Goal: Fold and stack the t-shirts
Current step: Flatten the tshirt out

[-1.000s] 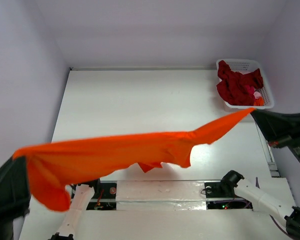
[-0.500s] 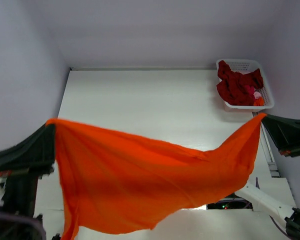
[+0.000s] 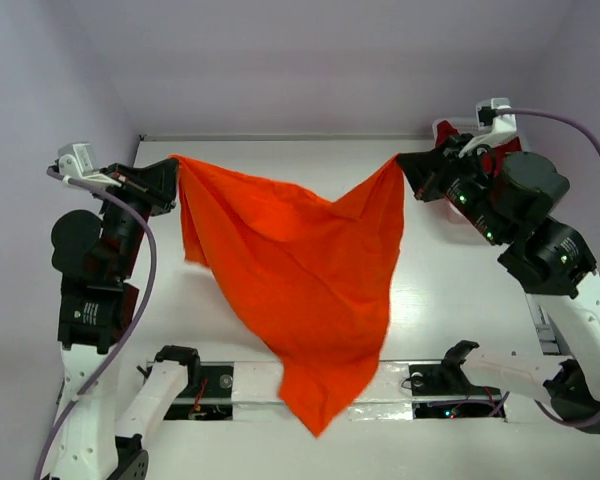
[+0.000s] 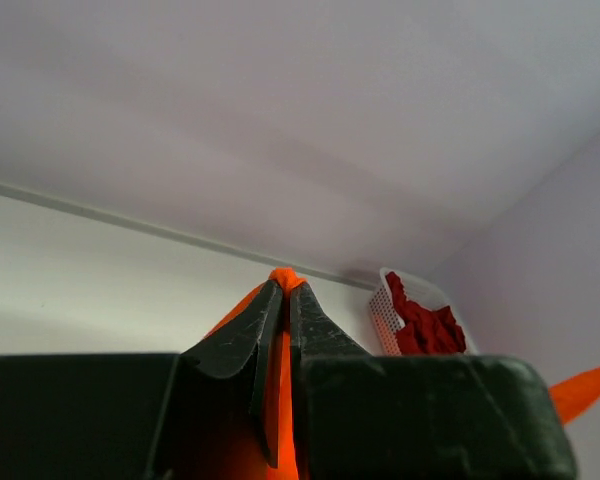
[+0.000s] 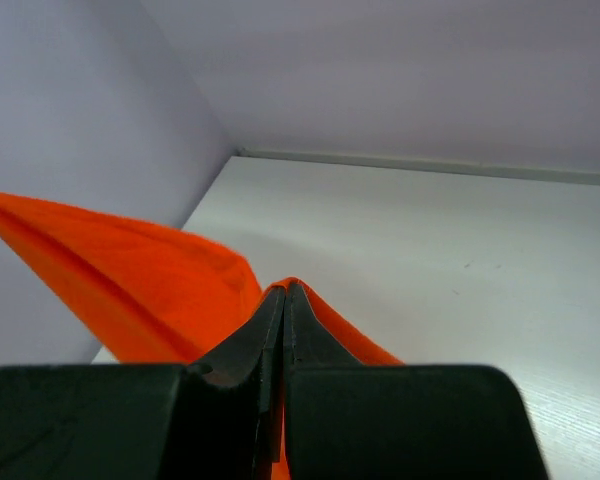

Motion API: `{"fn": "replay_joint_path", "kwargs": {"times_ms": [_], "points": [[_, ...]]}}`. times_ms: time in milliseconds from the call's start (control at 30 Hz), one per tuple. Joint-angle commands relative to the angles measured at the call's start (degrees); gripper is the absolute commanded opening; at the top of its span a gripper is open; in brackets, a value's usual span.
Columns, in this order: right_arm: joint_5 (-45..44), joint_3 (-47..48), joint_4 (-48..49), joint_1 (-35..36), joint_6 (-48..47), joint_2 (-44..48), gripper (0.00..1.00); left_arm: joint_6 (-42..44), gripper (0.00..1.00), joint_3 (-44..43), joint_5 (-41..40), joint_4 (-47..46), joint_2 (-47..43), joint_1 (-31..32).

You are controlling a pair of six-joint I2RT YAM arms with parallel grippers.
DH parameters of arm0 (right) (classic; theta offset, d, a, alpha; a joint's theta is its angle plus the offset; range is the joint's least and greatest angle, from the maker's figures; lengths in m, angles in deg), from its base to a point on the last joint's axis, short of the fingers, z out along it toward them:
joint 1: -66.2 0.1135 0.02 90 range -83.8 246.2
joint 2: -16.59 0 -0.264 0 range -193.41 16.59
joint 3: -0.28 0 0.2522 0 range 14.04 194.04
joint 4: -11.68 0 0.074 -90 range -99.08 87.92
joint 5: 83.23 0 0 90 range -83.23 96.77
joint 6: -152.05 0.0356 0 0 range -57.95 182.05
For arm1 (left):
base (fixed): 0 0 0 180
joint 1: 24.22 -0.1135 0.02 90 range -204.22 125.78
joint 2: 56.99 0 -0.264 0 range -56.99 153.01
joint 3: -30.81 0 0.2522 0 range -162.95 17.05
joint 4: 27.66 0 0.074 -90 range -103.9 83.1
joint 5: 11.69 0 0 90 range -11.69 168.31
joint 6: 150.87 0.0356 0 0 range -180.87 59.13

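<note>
A bright orange t-shirt point(image 3: 295, 290) hangs spread between my two grippers above the table, its lower end drooping to a point near the front edge. My left gripper point(image 3: 173, 172) is shut on the shirt's left corner, and in the left wrist view orange cloth point(image 4: 282, 345) is pinched between the closed jaws of that gripper point(image 4: 283, 285). At the far right, my right gripper point(image 3: 404, 168) is shut on the other corner; the right wrist view has the orange t-shirt point(image 5: 130, 290) trailing from that gripper point(image 5: 285, 290). Dark red t-shirts point(image 4: 420, 325) lie heaped in the basket.
A white latticed basket point(image 4: 382, 310) stands at the table's back right corner, mostly hidden behind my right arm point(image 3: 510, 205) in the top view. The white table point(image 3: 280, 180) ends at walls at the back and sides.
Both arms have swung away from the camera toward the back of the table, carrying the orange t-shirt with them. The cloth now hangs lower and farther back.
</note>
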Motion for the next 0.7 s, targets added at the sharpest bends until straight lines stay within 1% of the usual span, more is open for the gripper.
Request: {"fn": "replay_joint_path", "kwargs": {"times_ms": [0, 167, 233, 467, 667], "points": [[-2.39, 6.01, 1.74, 0.42, -0.61, 2.84, 0.00, 1.41, 0.00, -4.16, -0.98, -5.75, -4.79, 0.16], [0.07, 4.70, 0.15, 0.42, 0.97, 6.96, 0.00, 1.85, 0.00, -9.35, -0.80, 0.14, -8.75, 0.16], [1.82, 3.56, -0.38, 0.42, 2.11, 10.30, 0.00, 1.67, 0.00, -11.55, -0.45, 2.24, -11.03, 0.16], [6.05, -4.61, 0.24, 0.42, 5.54, 21.20, 0.00, -1.49, 0.00, -13.13, 2.62, 4.98, -18.24, 0.16], [8.77, -6.64, 0.24, 0.42, 7.47, 27.44, 0.00, -3.34, 0.00, -16.73, 4.74, 6.56, -21.85, 0.16]]}}
